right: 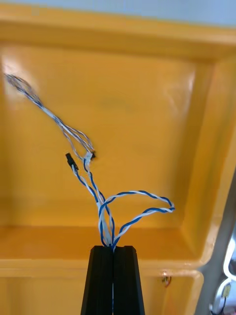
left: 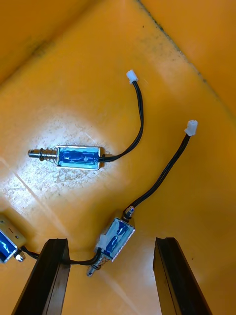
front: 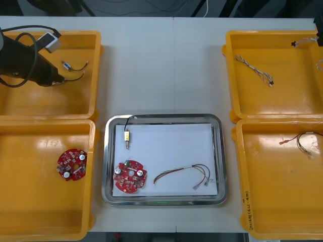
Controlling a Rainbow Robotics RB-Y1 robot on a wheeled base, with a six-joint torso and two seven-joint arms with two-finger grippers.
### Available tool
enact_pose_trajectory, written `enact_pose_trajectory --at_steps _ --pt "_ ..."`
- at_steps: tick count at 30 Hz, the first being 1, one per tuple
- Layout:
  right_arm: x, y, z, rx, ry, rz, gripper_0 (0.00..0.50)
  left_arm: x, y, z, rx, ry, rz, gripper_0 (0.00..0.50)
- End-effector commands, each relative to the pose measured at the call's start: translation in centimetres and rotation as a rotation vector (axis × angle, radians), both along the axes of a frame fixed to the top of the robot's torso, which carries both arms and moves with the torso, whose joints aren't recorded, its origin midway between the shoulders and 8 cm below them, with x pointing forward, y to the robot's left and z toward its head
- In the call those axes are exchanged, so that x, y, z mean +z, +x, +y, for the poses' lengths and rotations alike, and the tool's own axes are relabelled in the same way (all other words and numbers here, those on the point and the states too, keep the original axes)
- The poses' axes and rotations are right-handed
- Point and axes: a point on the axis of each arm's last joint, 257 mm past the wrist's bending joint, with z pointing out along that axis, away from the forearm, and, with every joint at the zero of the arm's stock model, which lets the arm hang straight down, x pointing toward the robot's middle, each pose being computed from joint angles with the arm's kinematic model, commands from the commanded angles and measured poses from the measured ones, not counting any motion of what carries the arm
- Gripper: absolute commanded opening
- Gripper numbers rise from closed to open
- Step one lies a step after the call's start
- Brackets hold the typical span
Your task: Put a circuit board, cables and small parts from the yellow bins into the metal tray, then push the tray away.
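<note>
Front view: the left gripper (front: 59, 79) reaches into the far-left yellow bin (front: 50, 34), its fingertips hard to make out. The metal tray (front: 164, 119) holds a circuit board (front: 130, 177), a small metal part (front: 126, 137) and a red and yellow cable (front: 184, 174).

Right wrist view: the right gripper (right: 113, 247) is closed on a twisted blue and white cable (right: 105, 226).

Left wrist view: the left gripper is wide open, and a blue-wrapped metal part (left: 117, 238) lies between its fingers, untouched.
</note>
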Motion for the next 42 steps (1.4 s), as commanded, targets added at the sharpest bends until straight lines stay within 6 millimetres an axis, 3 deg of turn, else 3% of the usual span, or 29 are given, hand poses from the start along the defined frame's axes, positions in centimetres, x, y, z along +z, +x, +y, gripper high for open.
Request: enact_pose_trajectory --at_steps 1,6,19,24,27,34,35,36,38,39,42 --pt "4.4 0.2 2.5 0.101 -0.024 -0.13 0.0 4.0 2.1 0.0 -0.123 0.143 -0.123 0.5" --pt "4.4 -1.1 7.2 0.27 -0.11 -0.193 0.0 3.1 2.6 0.0 -0.113 0.145 -0.133 0.5" --pt "-1.6 -7.6 20.1 0.735 -0.241 -0.141 0.0 0.4 3.0 -0.6 -0.11 0.13 -0.117 0.5" --pt "-3.2 -9.6 23.0 0.852 -0.293 -0.126 0.0 -0.2 3.1 -0.9 -0.11 0.118 -0.12 0.5" --pt "-5.5 -11.3 25.5 0.946 -0.317 -0.088 0.0 -0.3 3.1 -1.2 -0.113 0.111 -0.121 0.5" --pt "-8.9 -13.4 28.3 1.062 -0.357 -0.015 0.0 -0.2 3.1 -1.6 -0.117 0.096 -0.12 0.5" --pt "-9.3 -13.7 28.8 1.079 -0.362 -0.008 0.0 -0.3 3.1 -1.6 -0.118 0.094 -0.118 0.429" --pt "-9.7 -14.0 29.3 1.098 -0.37 -0.003 0.0 -0.3 3.0 -1.8 -0.12 0.09 -0.117 0.255" --pt "-10.6 -14.5 30.1 1.122 -0.383 0.009 0.0 -0.2 3.0 -1.8 -0.119 0.084 -0.117 0.055" --pt "-10.9 -14.6 30.4 1.131 -0.392 0.011 0.0 -0.2 3.0 -1.9 -0.12 0.08 -0.117 0.0" --pt "-12.4 -15.3 31.0 1.168 -0.423 0.038 0.0 -0.1 3.0 -2.1 -0.119 0.072 -0.118 0.0"
